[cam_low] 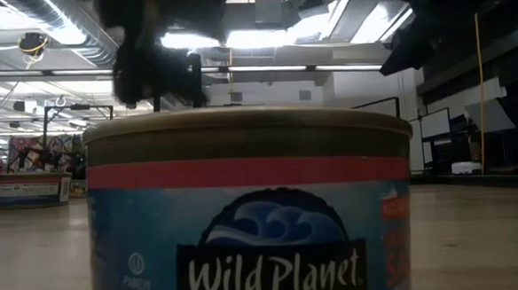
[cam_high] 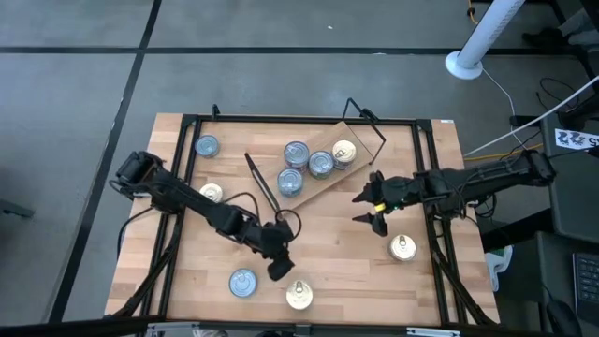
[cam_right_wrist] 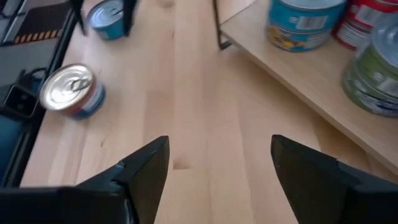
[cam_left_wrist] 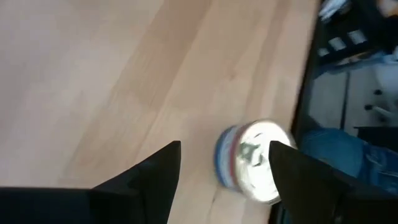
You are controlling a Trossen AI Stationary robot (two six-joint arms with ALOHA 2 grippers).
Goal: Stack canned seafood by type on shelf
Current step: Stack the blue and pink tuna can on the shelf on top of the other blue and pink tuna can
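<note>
Surface: a light wooden tabletop [cam_high: 328,253] inside a black frame, on a grey floor; the low view shows a lit ceiling and room behind.

Left gripper [cam_high: 278,269]: jaws released, holding nothing. A gold-lidded tin [cam_high: 299,296] stands upright just beyond its fingertips, near the table's front edge; the left wrist view shows the same tin [cam_left_wrist: 252,163] between the fingers' line and slightly past them, not touched. A blue-labelled tin [cam_high: 242,282] stands just beside the jaws on their left. Two more tins [cam_high: 207,146] [cam_high: 211,193] stand well behind, near the left arm.

Shelf [cam_high: 323,168]: the plank lies skewed, its long axis running diagonally across the table, its higher end toward the right gripper. It carries four upright tins [cam_high: 309,164] in a loose cluster.

Right gripper [cam_high: 368,207]: jaws released, empty, just beside the shelf's near edge. One gold-lidded tin [cam_high: 402,247] stands near it.
</note>
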